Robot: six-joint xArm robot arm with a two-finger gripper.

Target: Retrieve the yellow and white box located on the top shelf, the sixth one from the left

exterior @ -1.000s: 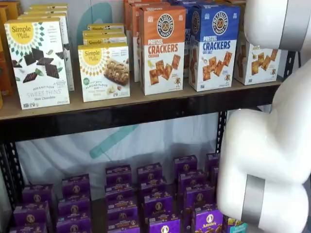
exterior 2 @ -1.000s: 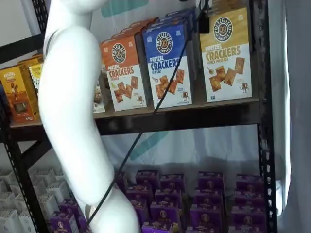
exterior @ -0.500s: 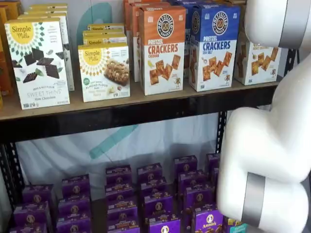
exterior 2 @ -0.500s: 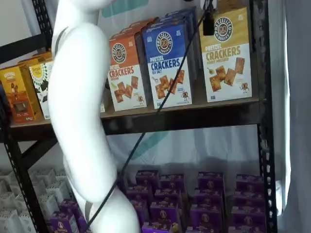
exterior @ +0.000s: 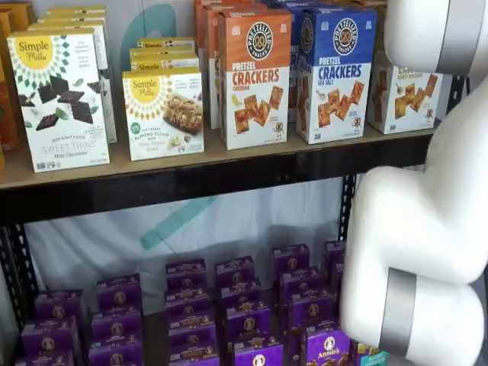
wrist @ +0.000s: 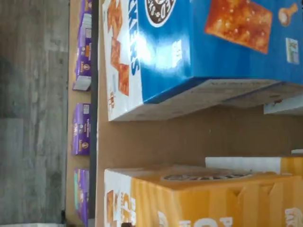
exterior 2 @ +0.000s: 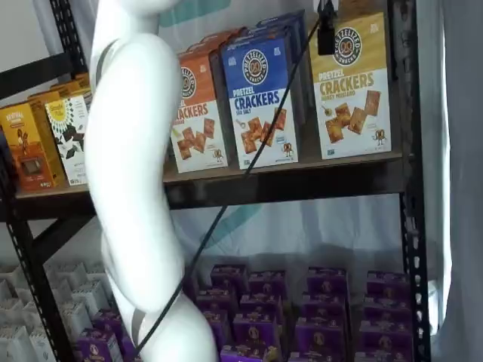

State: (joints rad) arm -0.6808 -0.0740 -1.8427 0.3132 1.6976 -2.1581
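Two shelf tiers | brown top board (exterior: 191, 156) | pincer (exterior 2: 325, 30) state unclear

The yellow and white box (exterior 2: 351, 83) is printed cardboard with a slight sheen, like the blue box (wrist: 222, 47) beside it, whose face catches glare. The shelf board (wrist: 189, 137) is matt brown, wood-like. The rack frame (exterior 2: 407, 188) is dark painted metal. The arm (exterior: 427, 229) is smooth glossy white plastic.
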